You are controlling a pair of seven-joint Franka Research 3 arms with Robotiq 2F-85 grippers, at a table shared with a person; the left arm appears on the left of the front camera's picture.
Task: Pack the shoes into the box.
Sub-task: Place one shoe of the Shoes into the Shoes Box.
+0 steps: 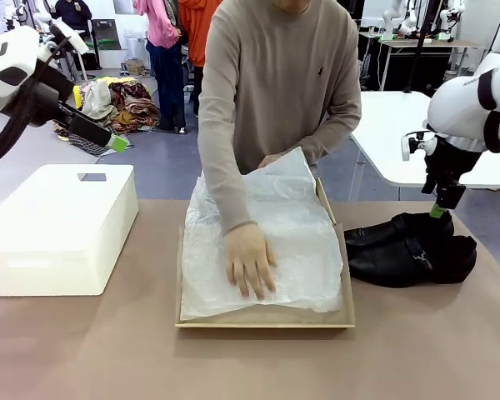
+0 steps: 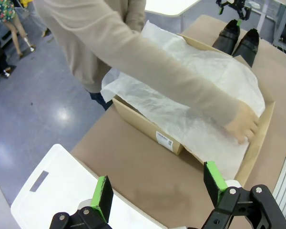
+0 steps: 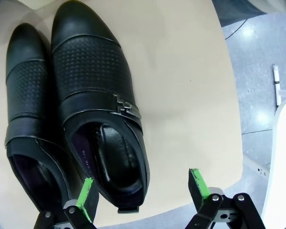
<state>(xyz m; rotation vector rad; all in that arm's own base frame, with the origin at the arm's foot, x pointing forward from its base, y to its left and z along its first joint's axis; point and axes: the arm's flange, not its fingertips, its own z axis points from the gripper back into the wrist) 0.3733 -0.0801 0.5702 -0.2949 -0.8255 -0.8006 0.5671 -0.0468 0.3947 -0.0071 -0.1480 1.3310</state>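
Note:
The two black shoes [image 1: 408,250] lie side by side on the table to the right of the box [image 1: 267,317]. The open tan box is lined with white tissue paper [image 1: 296,225], and a person's hand [image 1: 248,260] presses flat on that paper. My right gripper [image 1: 437,210] hangs open just above the heel end of the shoes; in the right wrist view the shoes [image 3: 90,95] lie under its gripper [image 3: 142,188], which holds nothing. My left gripper [image 1: 117,143] is open and raised at the far left; from its wrist its gripper [image 2: 158,188] looks down at the box [image 2: 143,124].
A white plastic box [image 1: 58,225] with a lid stands at the table's left, below my left gripper. The person stands at the far edge, leaning over the cardboard box. The table's right edge runs close beside the shoes [image 3: 219,95].

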